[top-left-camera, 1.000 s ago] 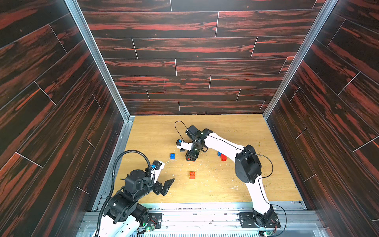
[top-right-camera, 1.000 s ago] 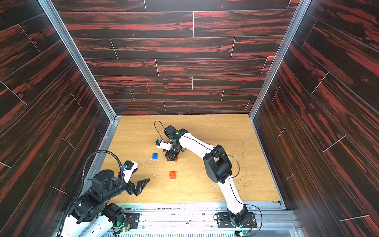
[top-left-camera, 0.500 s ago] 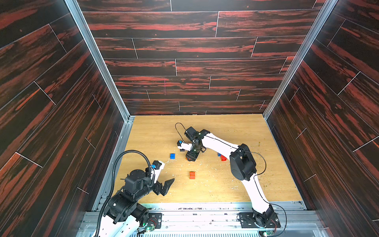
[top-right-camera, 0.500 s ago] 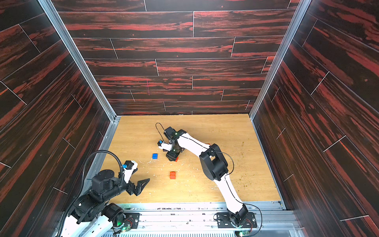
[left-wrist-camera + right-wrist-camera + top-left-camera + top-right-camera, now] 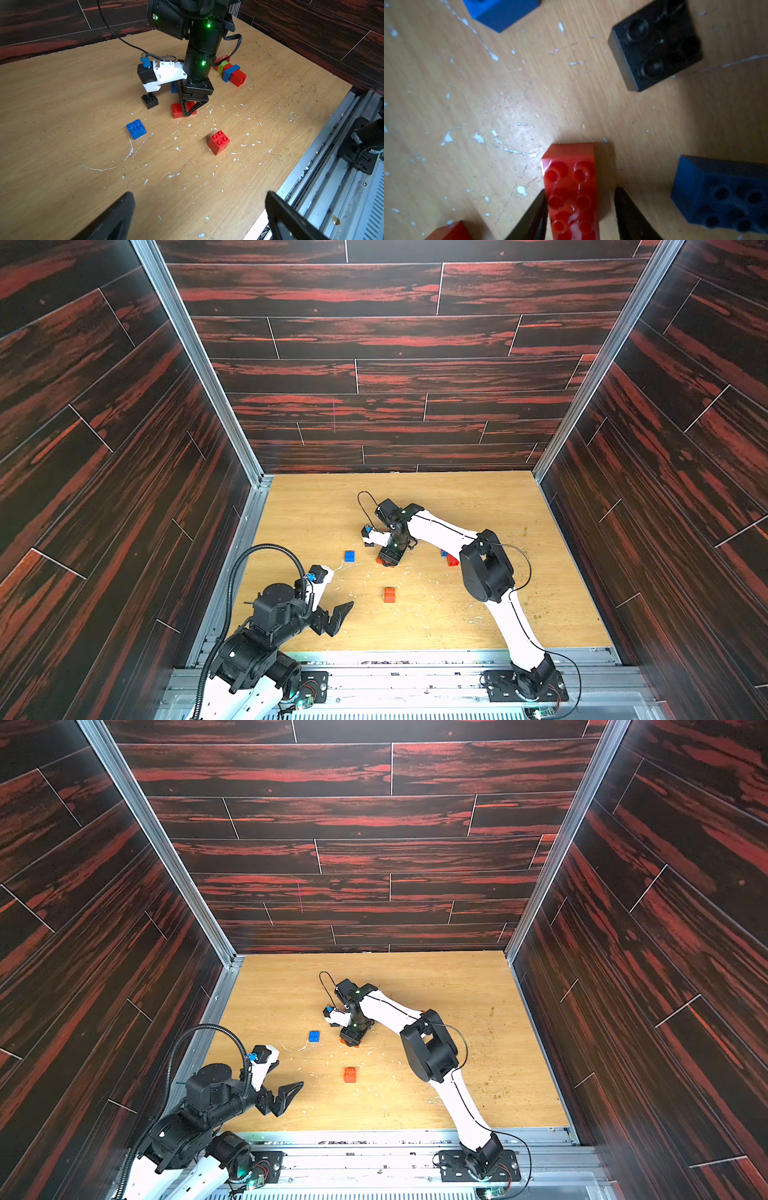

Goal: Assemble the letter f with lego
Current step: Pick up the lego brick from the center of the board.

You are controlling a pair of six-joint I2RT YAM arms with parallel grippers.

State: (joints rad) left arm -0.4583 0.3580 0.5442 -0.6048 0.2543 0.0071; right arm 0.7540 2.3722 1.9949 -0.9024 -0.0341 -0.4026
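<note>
The lego lies loose on the wooden table (image 5: 457, 626). My right gripper (image 5: 580, 189) points straight down over an oblong red brick (image 5: 571, 178), one finger on each long side. One finger touches the brick, the other stands a small gap off, so the gripper is open. In the left wrist view the same gripper (image 5: 188, 111) sits low on that red brick (image 5: 176, 110). Round it lie a black square brick (image 5: 654, 45), a blue oblong brick (image 5: 720, 193) and a blue square brick (image 5: 136, 128). My left gripper (image 5: 199, 195) hovers wide open and empty near the front left.
A red square brick (image 5: 389, 595) stands alone mid-table. A joined row of red, green and blue bricks (image 5: 228, 70) lies behind the right arm. A metal rail (image 5: 415, 659) runs along the front edge, and dark wood-pattern walls close in three sides.
The right gripper's jaws have drawn closer together round the oblong red brick, and the right arm's elbow has shifted slightly. The left arm has not moved.
</note>
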